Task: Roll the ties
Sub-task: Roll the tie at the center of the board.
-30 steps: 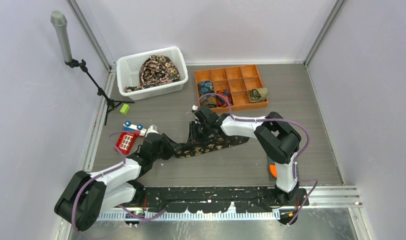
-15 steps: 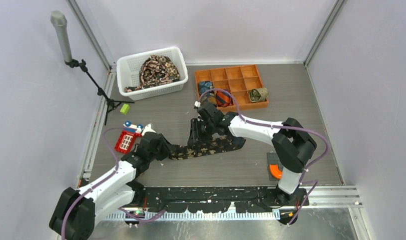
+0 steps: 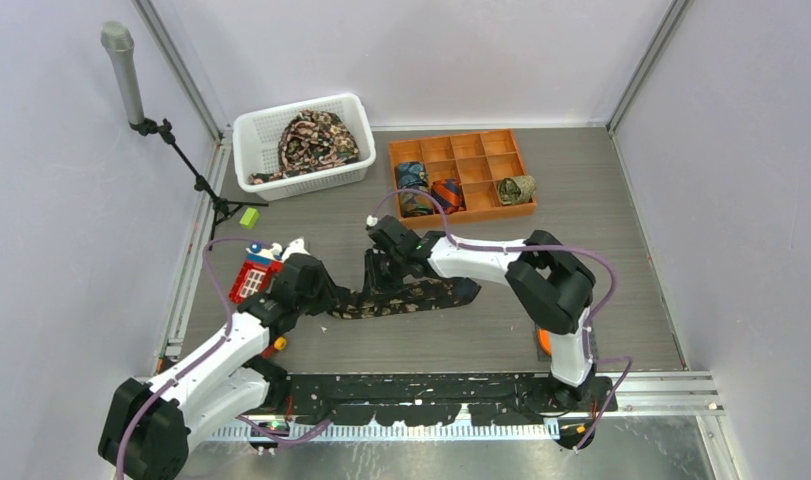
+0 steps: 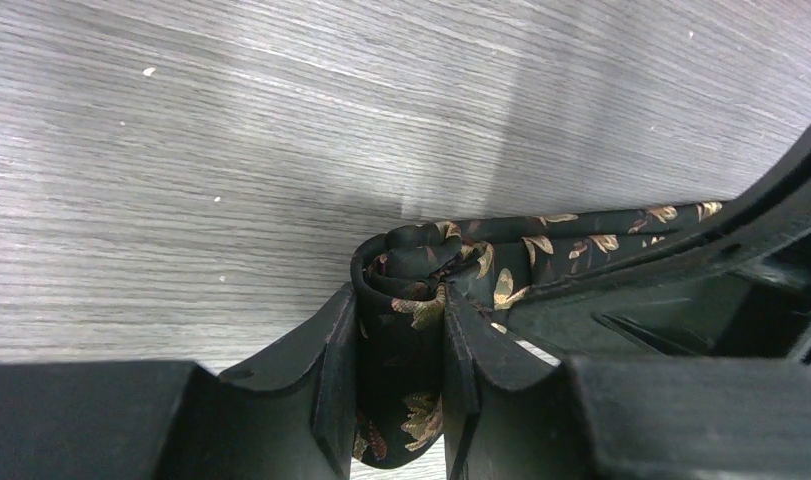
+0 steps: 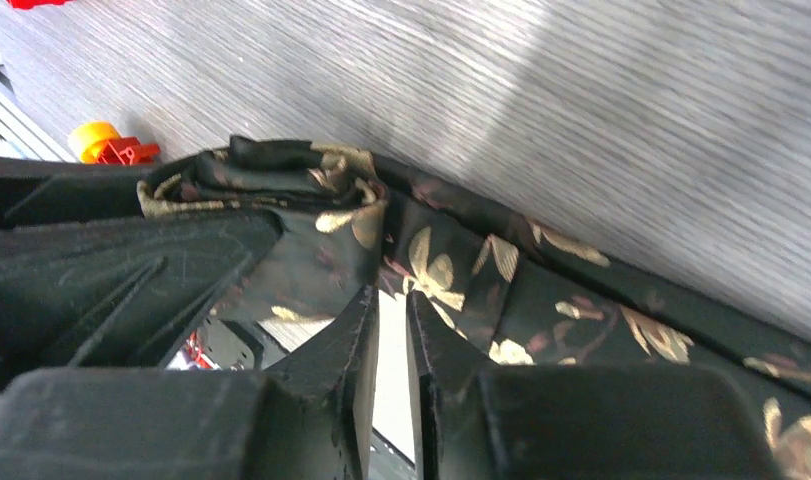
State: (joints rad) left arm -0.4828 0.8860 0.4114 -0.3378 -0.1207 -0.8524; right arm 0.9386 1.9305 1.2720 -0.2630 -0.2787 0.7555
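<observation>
Tie in work: black floral tie (image 3: pixel 421 293) lies flat on the tabletop (image 3: pixel 601 250) between the two arms, running left to right, with its wide end to the right.
Rolled portion: the tie's left end is wound into a small, loose coil. The left wrist view shows the layers curled over one another.
Left end effector (image 3: pixel 319 300): narrow, clamped on the coil. The coil sits between the two fingers, fabric touching both inner faces.
Right end effector (image 3: pixel 376 268): fingers nearly together, empty, over the same tie just right of the coil. That stretch of fabric is raised off the tabletop.
Spacing of the two: close together, both at the tie's left part. The rest of the tie lies free.
Heap of ties (image 3: pixel 311 140): dark printed fabric bundled in the white basket (image 3: pixel 281 180), at the far left of the tabletop.
Rolled ties (image 3: pixel 446 192): compact rolls in the orange tray (image 3: pixel 501 145), far centre. Blue and orange-red rolls sit in the left compartments, and an olive roll is at the right end.
Other items: red toy (image 3: pixel 251 282) just left of the left arm's wrist.
</observation>
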